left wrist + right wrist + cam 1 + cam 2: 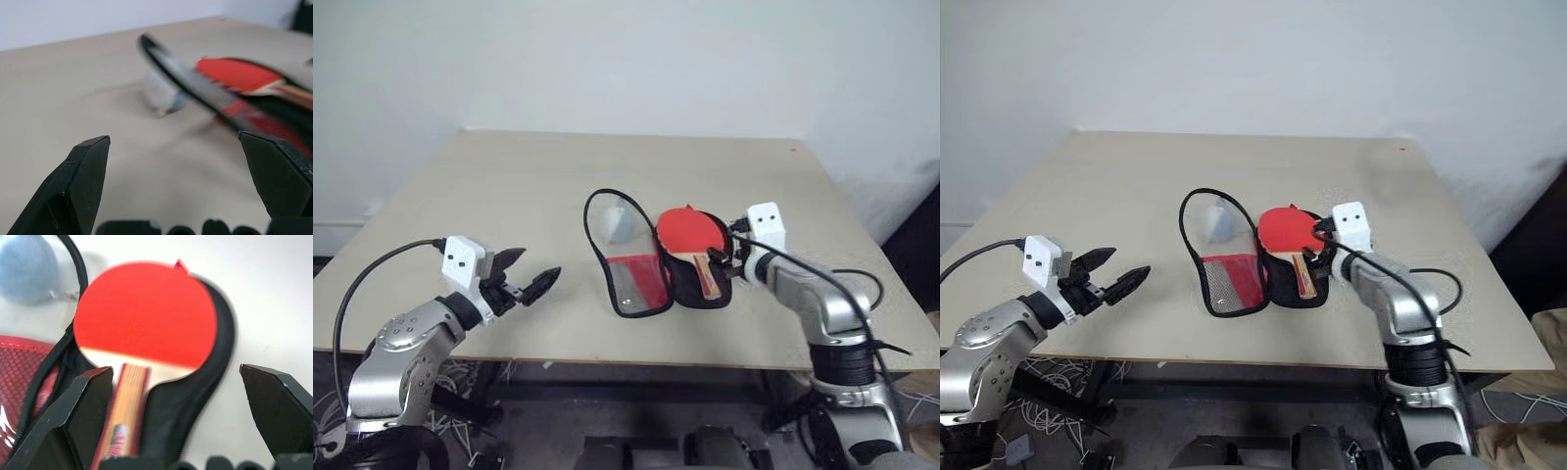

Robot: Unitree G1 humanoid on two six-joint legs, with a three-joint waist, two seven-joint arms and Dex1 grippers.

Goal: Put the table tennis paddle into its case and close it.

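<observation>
The case (636, 282) lies unzipped and spread open in the middle of the table. Its left flap shows a clear and red mesh pocket, its right half a black lining. The table tennis paddle (685, 231) rests flat in the right half, red face up, its wooden handle pointing toward the table's near edge. My right gripper (174, 371) hovers open just right of the handle (128, 406), holding nothing. My left gripper (540, 262) stands open over the near left part of the table, well apart from the case, pointing toward it.
A small grey-white charm (619, 221) lies inside the loop of the open flap. The beige table (509, 186) stands against a white wall. Cables hang off its near right corner by my right arm.
</observation>
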